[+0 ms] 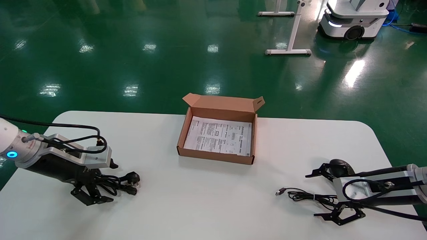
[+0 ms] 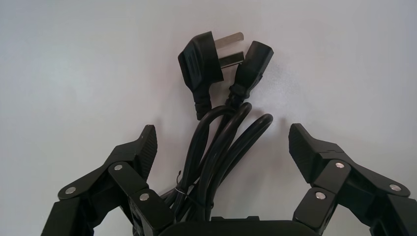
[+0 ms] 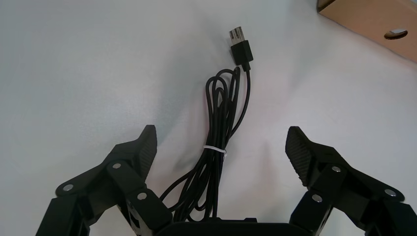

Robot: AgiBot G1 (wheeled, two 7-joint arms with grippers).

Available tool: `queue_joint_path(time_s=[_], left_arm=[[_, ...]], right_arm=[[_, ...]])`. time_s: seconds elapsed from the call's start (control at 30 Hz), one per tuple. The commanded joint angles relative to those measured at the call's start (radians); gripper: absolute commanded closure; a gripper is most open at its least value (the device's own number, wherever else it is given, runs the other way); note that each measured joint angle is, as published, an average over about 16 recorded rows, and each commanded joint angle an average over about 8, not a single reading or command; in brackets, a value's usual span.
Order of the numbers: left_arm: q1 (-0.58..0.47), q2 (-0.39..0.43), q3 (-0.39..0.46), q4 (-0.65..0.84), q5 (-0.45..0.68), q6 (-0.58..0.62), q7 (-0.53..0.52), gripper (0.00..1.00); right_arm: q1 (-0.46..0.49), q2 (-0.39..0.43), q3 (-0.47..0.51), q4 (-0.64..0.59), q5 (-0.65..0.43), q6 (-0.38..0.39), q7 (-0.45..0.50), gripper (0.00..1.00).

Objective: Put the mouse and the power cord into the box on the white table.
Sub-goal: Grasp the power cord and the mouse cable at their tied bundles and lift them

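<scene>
The open brown box (image 1: 215,156) sits at the middle back of the white table (image 1: 206,203), with a printed sheet on its bottom. At the left lies the coiled power cord (image 1: 125,184), its three-prong plug (image 2: 201,66) pointing away from the wrist. My left gripper (image 1: 106,183) is open and straddles the coil (image 2: 216,152) without gripping it. At the right, the black mouse (image 1: 340,166) lies partly behind my right arm. Its thin bundled cable (image 3: 219,118) and USB plug (image 3: 241,44) stretch out between the open fingers of my right gripper (image 1: 319,195).
The box's lid flap stands up at its far side, and one box corner (image 3: 373,17) shows in the right wrist view. Beyond the table's far edge is green floor with a white stand (image 1: 290,50) and another robot base (image 1: 353,20).
</scene>
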Motion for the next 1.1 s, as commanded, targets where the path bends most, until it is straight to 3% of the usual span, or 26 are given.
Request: queue_joint_path(time_s=[0.03, 1.1], left_arm=[[0.0, 0.001, -0.001, 0.003, -0.001, -0.001, 0.002, 1.0], [0.0, -0.003, 0.0, -0.012, 0.002, 0.004, -0.005, 1.0]], right_arm=[[0.0, -0.002, -0.001, -0.004, -0.001, 0.0, -0.001, 1.0], [-0.003, 0.004, 0.002, 0.012, 0.004, 0.0, 0.004, 1.0]])
